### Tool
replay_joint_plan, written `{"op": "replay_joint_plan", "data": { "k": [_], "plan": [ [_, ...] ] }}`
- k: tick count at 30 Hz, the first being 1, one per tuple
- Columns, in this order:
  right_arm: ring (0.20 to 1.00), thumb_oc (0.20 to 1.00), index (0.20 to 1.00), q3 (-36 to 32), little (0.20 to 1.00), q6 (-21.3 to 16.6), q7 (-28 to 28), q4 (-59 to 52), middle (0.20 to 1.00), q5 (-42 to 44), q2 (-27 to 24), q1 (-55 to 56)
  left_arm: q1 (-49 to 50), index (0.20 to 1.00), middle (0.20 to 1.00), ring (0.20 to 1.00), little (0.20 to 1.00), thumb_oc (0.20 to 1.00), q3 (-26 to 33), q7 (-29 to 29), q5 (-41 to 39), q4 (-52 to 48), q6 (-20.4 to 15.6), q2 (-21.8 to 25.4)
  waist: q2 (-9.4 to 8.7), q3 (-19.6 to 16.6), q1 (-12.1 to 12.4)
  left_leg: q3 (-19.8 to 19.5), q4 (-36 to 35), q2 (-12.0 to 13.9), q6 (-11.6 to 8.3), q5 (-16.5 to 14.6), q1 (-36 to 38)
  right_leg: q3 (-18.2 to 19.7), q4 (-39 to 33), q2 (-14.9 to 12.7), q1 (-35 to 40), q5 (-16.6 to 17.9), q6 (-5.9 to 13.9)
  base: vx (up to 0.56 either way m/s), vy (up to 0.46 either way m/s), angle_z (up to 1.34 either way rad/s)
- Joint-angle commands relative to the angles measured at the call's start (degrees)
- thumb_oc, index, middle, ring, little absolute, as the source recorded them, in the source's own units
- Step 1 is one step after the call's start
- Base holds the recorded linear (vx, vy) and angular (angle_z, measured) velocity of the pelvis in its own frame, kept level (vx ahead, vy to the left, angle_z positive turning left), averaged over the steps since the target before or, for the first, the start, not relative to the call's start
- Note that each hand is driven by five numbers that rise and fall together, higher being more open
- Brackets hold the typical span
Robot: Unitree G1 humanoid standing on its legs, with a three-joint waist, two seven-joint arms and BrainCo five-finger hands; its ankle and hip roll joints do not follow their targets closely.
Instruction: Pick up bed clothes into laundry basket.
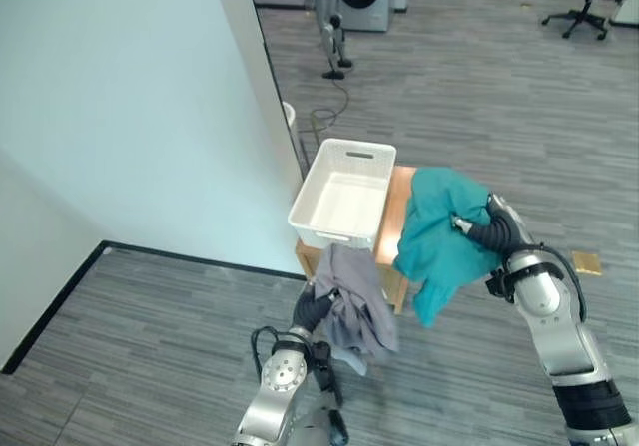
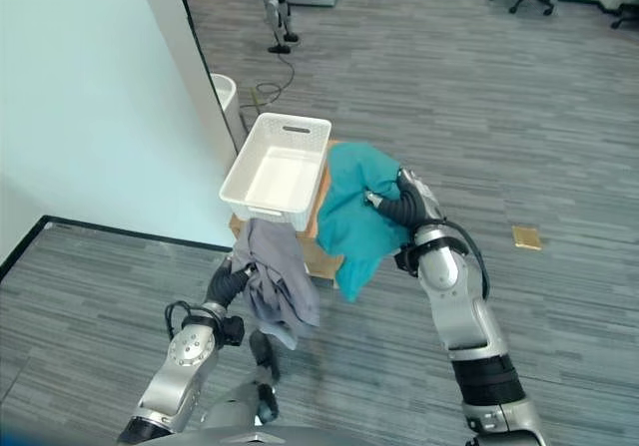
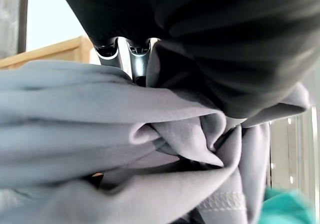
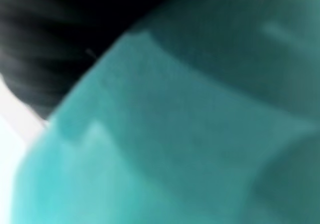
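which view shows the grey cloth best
The left eye view: the whole grey cloth hangs from the left hand, below the white basket. The right eye view shows it much the same. The left wrist view shows close-up grey folds; the right wrist view shows teal cloth instead.

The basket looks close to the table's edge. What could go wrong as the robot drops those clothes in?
The basket overhangs the small wooden table, so a nudge might tip it off. The grey cloth in the left hand hangs below the rim and may snag. The teal cloth, draped over the right hand, could slide off.
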Motion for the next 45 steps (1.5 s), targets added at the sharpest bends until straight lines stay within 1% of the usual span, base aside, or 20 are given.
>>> {"op": "replay_joint_plan", "data": {
  "k": [1,2,3,4,5,6,7,8,9,12,14,18,21,30,36,39,40,41,44,45],
  "plan": [
    [0.200,0.200,0.200,-2.9,0.200,-1.7,0.0,-5.4,0.200,-0.3,-0.6,-4.8,-2.2,0.200,0.200,0.200,0.200,0.200,-1.5,-0.2,-0.6,-8.0,-3.3,-2.2,-0.04,-3.9,0.5,-5.2,-4.6,4.5,-10.17,9.8,14.9,2.9,-2.1,-2.7,-7.0,9.8,-2.43,0.54,0.011,0.79],
    [0.200,0.200,0.200,-2.8,0.200,-1.5,0.4,-5.8,0.200,-0.7,-0.5,-5.5,-2.0,0.200,0.200,0.200,0.200,0.200,-1.7,-0.4,-0.6,-8.1,-3.2,-2.1,-0.21,-4.4,0.5,-4.4,-4.6,4.3,-9.69,9.5,16.2,3.1,-2.1,-2.2,-5.7,9.1,-2.31,0.56,0.013,0.81],
    [0.200,0.200,0.200,-2.7,0.200,-1.2,1.0,-6.0,0.200,-1.9,0.0,-6.0,-1.5,0.200,0.200,0.200,0.200,0.200,-1.9,-0.7,-0.9,-8.4,-2.9,-2.0,-1.13,-4.7,0.8,-4.2,-4.6,2.9,-8.80,7.9,18.9,3.2,-0.6,-2.5,-2.9,8.1,-1.04,0.32,0.010,0.45],
    [0.200,0.200,0.200,-2.7,0.200,-1.1,1.0,-6.0,0.200,-1.9,0.0,-6.0,-1.6,0.200,0.200,0.200,0.200,0.200,-1.9,-0.7,-0.9,-8.4,-2.8,-2.0,-1.09,-4.6,1.0,-4.0,-4.6,3.0,-8.77,8.0,18.9,3.4,-0.5,-2.4,-3.1,8.2,-1.15,0.26,0.023,0.21],
    [0.200,0.200,0.200,-2.9,0.200,-0.9,1.3,-6.5,0.200,-2.4,0.1,-6.1,-1.4,0.200,0.200,0.200,0.200,0.200,-2.4,-0.8,-1.1,-8.5,-2.7,-2.1,-0.99,-4.6,0.9,-4.6,-4.6,3.1,-8.70,7.8,19.5,4.2,4.1,-2.6,-3.6,6.5,-0.84,0.18,0.032,0.13],
    [0.200,0.200,0.200,-3.3,0.200,-0.5,1.5,-7.2,0.200,-2.7,-0.4,-8.3,-1.9,0.200,0.200,0.200,0.200,0.200,-3.1,-0.8,-1.5,-8.0,-2.9,-2.1,-0.22,-4.2,0.3,-5.5,-4.6,3.8,-8.56,7.5,19.8,7.6,11.4,-2.0,-7.9,4.9,-0.91,0.18,0.034,0.12],
    [0.200,0.200,0.200,-3.3,0.200,-0.4,1.5,-7.1,0.200,-2.8,-0.5,-8.5,-2.1,0.200,0.200,0.200,0.200,0.200,-3.0,-0.8,-1.5,-7.9,-2.9,-2.2,-0.23,-4.5,0.6,-5.2,-4.6,3.9,-8.50,7.5,19.4,8.1,12.9,-2.3,-9.2,4.3,-0.97,0.15,-0.011,0.27],
    [0.200,0.200,0.200,-3.2,0.200,-0.1,2.0,-7.0,0.200,-3.4,-1.4,-12.1,-3.2,0.200,0.200,0.200,0.200,0.200,-2.7,-0.6,-1.6,-7.4,-3.1,-1.6,-0.82,-4.4,0.3,-4.8,-4.6,3.5,-8.35,6.1,20.0,11.3,13.0,-3.3,-14.7,5.5,-0.76,0.02,-0.034,0.38],
    [0.200,0.200,0.200,-3.2,0.200,-0.1,2.0,-7.0,0.200,-3.4,-1.4,-12.3,-3.4,0.200,0.200,0.200,0.200,0.200,-2.6,-0.7,-1.6,-7.3,-3.1,-1.7,-0.69,-4.6,0.6,-4.4,-4.6,3.8,-8.34,6.4,19.7,11.6,12.8,-3.0,-15.2,6.0,-0.94,0.05,-0.105,0.10],
    [0.200,0.200,0.200,-3.2,0.200,0.6,2.1,-4.3,0.200,-4.5,-2.3,-15.7,-4.6,0.200,0.200,0.200,0.200,0.200,-3.5,-1.4,-1.7,-6.6,-3.3,-1.0,-2.35,-5.0,-0.6,-6.5,-4.6,2.1,-8.82,5.0,18.8,15.0,-0.3,-4.3,-15.9,12.0,-1.42,0.04,-0.126,0.09],
    [0.200,0.200,0.200,-2.4,0.200,1.1,1.0,-2.6,0.200,-5.9,-1.3,-15.3,-3.7,0.200,0.200,0.200,0.200,0.200,-3.1,-1.5,-1.2,-6.7,-3.2,-1.3,-2.66,-5.1,-0.3,-6.0,-4.6,2.0,-8.76,5.0,19.8,12.6,-2.1,-5.6,-14.2,13.0,-1.08,0.08,-0.067,0.84],
    [0.200,0.200,0.200,-0.6,0.200,1.4,0.6,-0.9,0.200,-6.6,1.8,-10.4,-0.5,0.200,0.200,0.200,0.200,0.200,-2.3,-1.6,-1.8,-7.8,-3.0,-1.9,-1.96,-5.7,0.5,-7.6,-4.6,1.6,-8.55,5.4,20.5,8.1,-2.1,-5.3,-11.6,12.1,-1.37,0.06,-0.065,0.14],
    [0.200,0.200,0.200,1.1,0.200,0.9,0.6,0.8,0.200,-6.6,2.6,-9.4,0.4,0.200,0.200,0.200,0.200,0.200,-2.4,-1.5,-1.8,-8.0,-3.0,-1.8,-1.60,-5.9,0.7,-8.3,-4.6,1.5,-8.79,5.6,20.6,6.5,-2.1,-5.2,-10.7,11.6,-1.40,0.04,-0.034,0.27],
    [0.200,0.200,0.200,9.0,0.200,-0.3,-1.2,11.7,0.200,-7.8,6.6,-8.9,3.0,0.200,0.200,0.200,0.200,0.200,-2.0,-0.8,-1.9,-7.2,-4.0,-1.4,-0.89,-5.6,2.6,-10.0,-4.6,1.9,-9.43,6.1,20.9,4.9,-2.1,-4.8,-9.2,10.7,-1.67,0.02,-0.041,0.00],
    [0.200,0.200,0.200,13.7,0.200,0.9,-3.4,25.0,0.200,-9.7,10.3,-7.9,4.0,0.200,0.200,0.200,0.200,0.200,-2.0,-0.3,-1.7,-6.0,-5.0,-1.4,-0.38,-5.7,3.7,-10.9,-4.6,1.9,-9.68,6.3,20.8,4.2,-2.1,-4.7,-8.8,10.2,-1.77,0.01,-0.014,0.07],
    [0.200,0.200,0.200,17.0,0.200,2.5,-4.9,39.6,0.200,-10.5,13.5,-10.4,3.8,0.200,0.200,0.200,0.200,0.200,-3.1,-0.6,-2.0,-5.0,-5.6,-1.7,0.00,-5.7,4.8,-11.5,-4.6,1.6,-9.87,6.5,20.7,3.8,-2.1,-4.7,-8.6,10.1,-1.82,0.00,-0.005,0.11],
    [0.260,0.260,0.260,17.0,0.260,2.3,-5.3,40.4,0.260,-10.5,13.8,-10.9,3.8,0.200,0.200,0.200,0.200,0.200,-3.1,-0.6,-2.0,-5.0,-5.6,-1.7,-0.01,-5.7,4.7,-11.5,-4.6,1.7,-9.88,6.5,20.6,3.8,-2.1,-4.6,-8.7,10.1,-1.82,-0.01,-0.008,0.11],
    [1.000,1.000,1.000,18.0,1.000,3.7,-8.5,51.3,1.000,-9.6,16.6,-15.2,3.1,0.200,0.200,0.200,0.200,0.200,-4.3,-0.9,-2.3,-4.1,-6.3,-1.9,0.52,-5.7,5.4,-11.6,-4.6,1.7,-10.12,6.7,20.4,3.6,-2.1,-4.6,-8.7,10.2,-1.86,-0.01,-0.007,0.06],
    [1.000,1.000,1.000,18.8,1.000,2.6,-11.3,55.7,1.000,-8.3,18.0,-18.3,1.8,0.200,0.200,0.200,0.200,0.200,-4.6,-0.9,-2.3,-3.5,-6.8,-1.9,0.71,-5.4,5.4,-11.4,-4.6,1.9,-10.21,6.7,20.5,3.9,-2.1,-4.5,-8.8,10.3,-1.89,0.00,-0.004,0.02],
    [1.000,1.000,1.000,18.3,1.000,1.7,-11.0,51.8,1.000,-7.3,17.7,-18.3,0.6,0.200,0.200,0.200,0.200,0.200,-4.5,-0.8,-2.3,-3.4,-6.7,-2.0,0.75,-5.3,4.8,-11.0,-4.6,2.0,-10.26,6.6,20.8,4.4,-2.1,-4.6,-9.1,10.5,-1.90,-0.01,-0.020,-0.04]
  ]
}}
